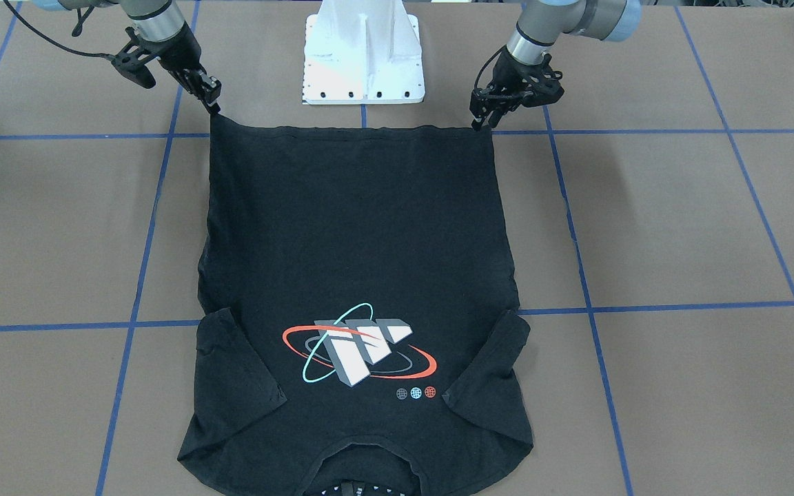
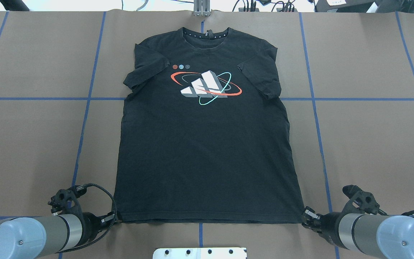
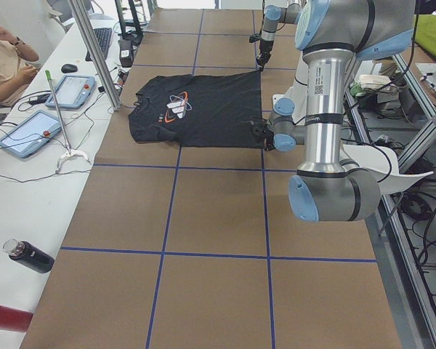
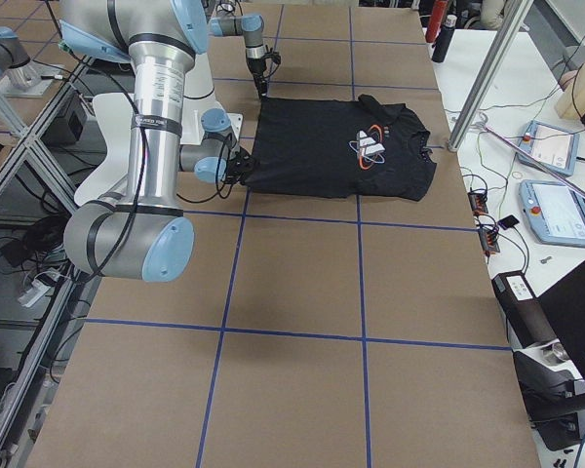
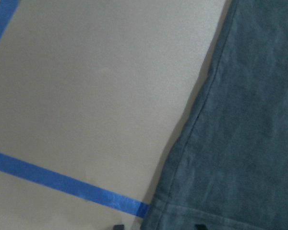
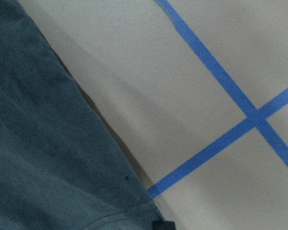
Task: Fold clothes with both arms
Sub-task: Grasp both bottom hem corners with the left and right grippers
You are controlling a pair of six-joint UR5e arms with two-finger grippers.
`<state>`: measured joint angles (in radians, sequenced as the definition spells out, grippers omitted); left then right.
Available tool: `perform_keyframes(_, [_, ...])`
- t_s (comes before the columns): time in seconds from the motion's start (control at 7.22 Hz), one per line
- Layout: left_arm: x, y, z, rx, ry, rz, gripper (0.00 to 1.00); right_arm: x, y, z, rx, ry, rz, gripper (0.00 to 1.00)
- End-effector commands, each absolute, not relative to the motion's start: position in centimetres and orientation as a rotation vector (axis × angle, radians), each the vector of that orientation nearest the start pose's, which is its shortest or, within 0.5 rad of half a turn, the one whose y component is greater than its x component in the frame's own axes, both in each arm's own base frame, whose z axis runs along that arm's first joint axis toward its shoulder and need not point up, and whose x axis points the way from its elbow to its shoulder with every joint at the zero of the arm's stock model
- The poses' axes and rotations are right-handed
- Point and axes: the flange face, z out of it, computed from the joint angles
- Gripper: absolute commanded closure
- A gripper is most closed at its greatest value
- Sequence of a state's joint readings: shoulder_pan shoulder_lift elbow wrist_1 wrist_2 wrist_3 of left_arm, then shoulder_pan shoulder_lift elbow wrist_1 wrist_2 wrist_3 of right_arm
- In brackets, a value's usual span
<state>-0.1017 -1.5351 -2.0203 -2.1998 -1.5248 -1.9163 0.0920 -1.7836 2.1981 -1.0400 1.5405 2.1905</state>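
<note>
- The left gripper (image 1: 481, 118) sits low at one hem corner of the black T-shirt (image 1: 359, 227), its fingers closing on the cloth edge.
- The right gripper (image 1: 212, 96) is at the other hem corner — closed on the fabric there.
- The shirt lies flat, logo (image 2: 207, 87) up, on the brown table (image 2: 365, 144) with blue tape lines (image 2: 318, 144); hem near the white pedestal base (image 1: 364, 52), collar at the far side — both sleeves angled inward.
</note>
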Motion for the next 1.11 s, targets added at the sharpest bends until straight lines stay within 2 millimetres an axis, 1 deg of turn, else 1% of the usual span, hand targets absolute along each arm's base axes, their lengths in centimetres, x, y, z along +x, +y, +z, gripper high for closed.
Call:
perform_keyframes(0.0, [46.3,-18.6,39.3,-0.085,1.049,-0.43,1.0,-39.4,-17.3,39.8,-0.224,-0.939,0.672,1.0])
perform_keyframes(0.14, [46.1,-18.8,39.2,-0.084,1.053,-0.435,1.0,-39.4,-17.3,39.8,-0.225,-0.938,0.671,1.0])
perform_keyframes(0.28, [45.5,-18.9,38.5,-0.084,1.067,-0.437,1.0,-39.4,-17.3,39.8,-0.224,-0.939,0.672,1.0])
perform_keyframes(0.55, [44.9,-18.8,37.7,-0.086,1.082,-0.436,1.0,-39.3,-17.4,39.7,-0.226,-0.938,0.671,1.0])
perform_keyframes(0.69, [43.8,-18.4,36.4,-0.093,1.109,-0.427,1.0,-38.5,-17.2,39.7,-0.226,-0.935,0.67,1.0])
perform_keyframes(0.83, [42.8,-18.1,34.7,-0.102,1.14,-0.42,1.0,-37.1,-16.8,39.5,-0.253,-0.925,0.66,1.0])
perform_keyframes(0.97, [42.2,-16.4,34.0,-0.139,1.136,-0.38,1.0,-36.5,-16.3,38.9,-0.289,-0.923,0.647,1.0])
